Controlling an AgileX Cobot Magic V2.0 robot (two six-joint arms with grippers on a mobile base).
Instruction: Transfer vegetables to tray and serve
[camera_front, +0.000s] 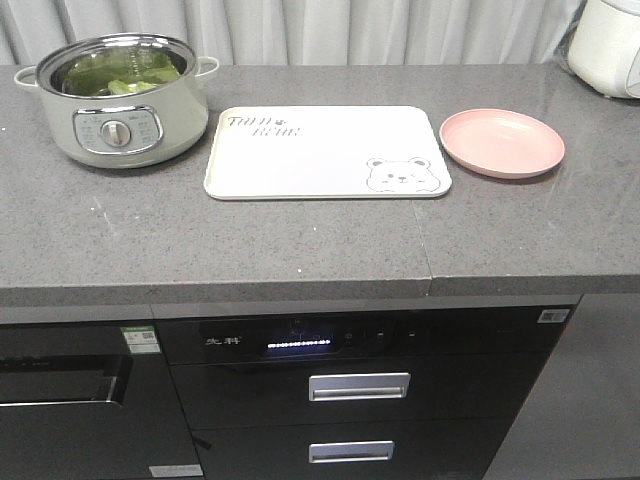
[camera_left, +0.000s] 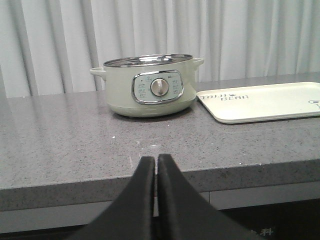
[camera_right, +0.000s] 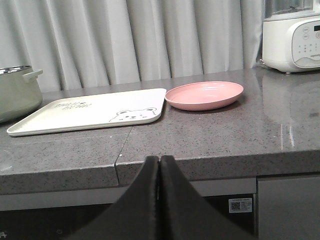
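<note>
Green lettuce leaves (camera_front: 125, 80) lie inside the pale green electric pot (camera_front: 120, 125) at the counter's back left; the pot also shows in the left wrist view (camera_left: 150, 87), its contents hidden there. The cream bear tray (camera_front: 325, 150) lies empty mid-counter, also seen in the left wrist view (camera_left: 265, 102) and the right wrist view (camera_right: 90, 112). My left gripper (camera_left: 155, 159) is shut and empty, in front of the counter edge, facing the pot. My right gripper (camera_right: 159, 159) is shut and empty, in front of the counter edge, facing the tray's right end. Neither gripper shows in the front view.
A round pink plate (camera_front: 502, 142) sits right of the tray, also in the right wrist view (camera_right: 205, 95). A white appliance (camera_right: 292, 37) stands at the back right corner. Grey curtains hang behind the counter. Dark drawers (camera_front: 360, 385) are below the counter.
</note>
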